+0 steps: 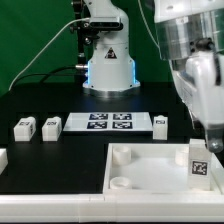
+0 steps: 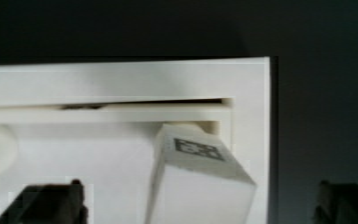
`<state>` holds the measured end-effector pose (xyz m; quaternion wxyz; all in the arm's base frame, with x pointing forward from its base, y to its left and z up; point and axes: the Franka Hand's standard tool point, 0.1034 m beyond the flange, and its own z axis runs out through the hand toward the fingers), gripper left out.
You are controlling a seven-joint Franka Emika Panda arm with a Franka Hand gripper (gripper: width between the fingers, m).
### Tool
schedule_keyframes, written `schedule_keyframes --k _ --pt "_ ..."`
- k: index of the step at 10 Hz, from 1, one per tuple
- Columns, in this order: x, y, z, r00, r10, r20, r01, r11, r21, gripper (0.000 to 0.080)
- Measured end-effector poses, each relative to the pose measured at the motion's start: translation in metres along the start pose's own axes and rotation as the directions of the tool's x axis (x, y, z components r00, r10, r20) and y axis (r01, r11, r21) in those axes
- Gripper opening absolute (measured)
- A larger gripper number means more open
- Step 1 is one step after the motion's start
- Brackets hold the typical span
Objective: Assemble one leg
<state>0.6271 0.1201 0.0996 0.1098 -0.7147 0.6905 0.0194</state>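
Observation:
A leg [image 1: 200, 163], a small white block with a black-and-white tag, stands on the near right corner of the large flat white board with round sockets [image 1: 140, 175]. In the wrist view the leg [image 2: 202, 165] lies between my two dark fingertips [image 2: 51, 200], which stand wide apart and clear of it. My gripper [image 1: 204, 140] hangs open just over this leg; in the wrist view the gripper [image 2: 197, 202] straddles it. Three more legs lie on the black table: two at the exterior view's left [image 1: 25, 127], [image 1: 51, 124], one right of the marker board [image 1: 160, 121].
The marker board [image 1: 108, 122] lies in the middle of the table in front of the robot base [image 1: 108, 65]. A white piece [image 1: 2, 157] shows at the exterior view's left edge. The board's edge [image 2: 123, 75] meets black table.

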Motion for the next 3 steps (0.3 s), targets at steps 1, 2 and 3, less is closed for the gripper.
schedule_keyframes --k 1,2,3 --pt "0.0005 0.001 0.002 1.0 -0.003 -0.001 0.003 1.0 -0.003 0.0649" --pt "0.0006 0.0012 0.0024 1.0 -0.003 -0.001 0.003 1.0 -0.004 0.0649" --pt "0.0007 0.0013 0.0026 1.0 -0.003 -0.001 0.003 1.0 -0.004 0.0649"
